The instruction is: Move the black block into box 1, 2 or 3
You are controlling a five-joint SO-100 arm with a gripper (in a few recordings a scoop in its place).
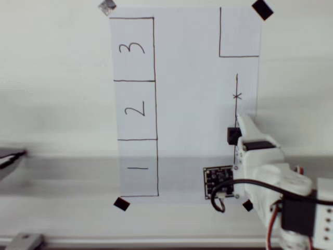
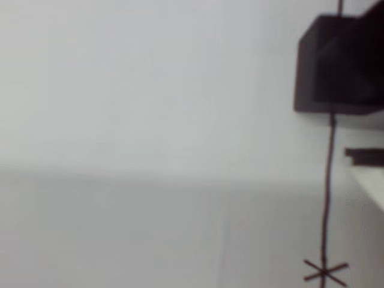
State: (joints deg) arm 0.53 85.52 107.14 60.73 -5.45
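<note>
Claw [image 1: 238, 136] sits right against the block [image 1: 232, 136] in the overhead view, but it's part open and not gripping. Block's a cube, no real long axis, sides roughly square with the pen line [image 1: 237, 96] it sits on, below the x mark [image 1: 237, 96]. Box 3 [image 1: 133, 49] is top-left, bare paper [image 1: 187, 104] between.

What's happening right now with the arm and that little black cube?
Gripper at the black block, not gripping. Block on the pen line, outside box 3. Paper between them bare.
</note>
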